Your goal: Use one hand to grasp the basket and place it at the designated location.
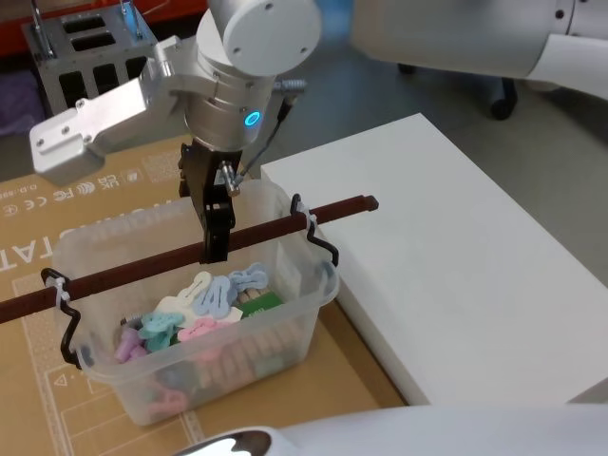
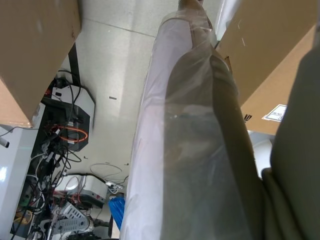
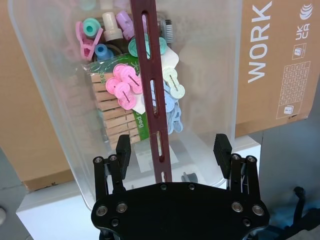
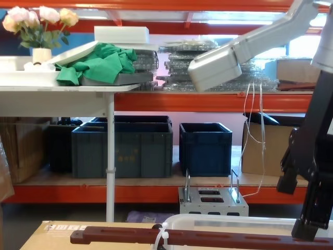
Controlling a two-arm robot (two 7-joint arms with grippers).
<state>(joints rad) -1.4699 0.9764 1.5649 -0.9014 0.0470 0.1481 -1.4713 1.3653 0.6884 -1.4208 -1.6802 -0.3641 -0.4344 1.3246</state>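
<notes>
The fingers (image 3: 123,150) stand wide apart, one on each side of the dark red handle bar (image 3: 152,90), apparently not touching it. They belong to the right gripper (image 1: 216,249), which hangs upright over the basket (image 1: 306,313). The basket sits on a cardboard box (image 1: 28,237), just beside the white platform (image 1: 456,266). The grasp seems to be the step in hand. Next the fingers must close squarely on the bar, then lift it level.

The head camera looks down closely on the basket (image 1: 285,328); the chest camera, low, faces far shelves (image 4: 208,101), sharing its handle (image 4: 208,237) with the right wrist camera, directly above it.
</notes>
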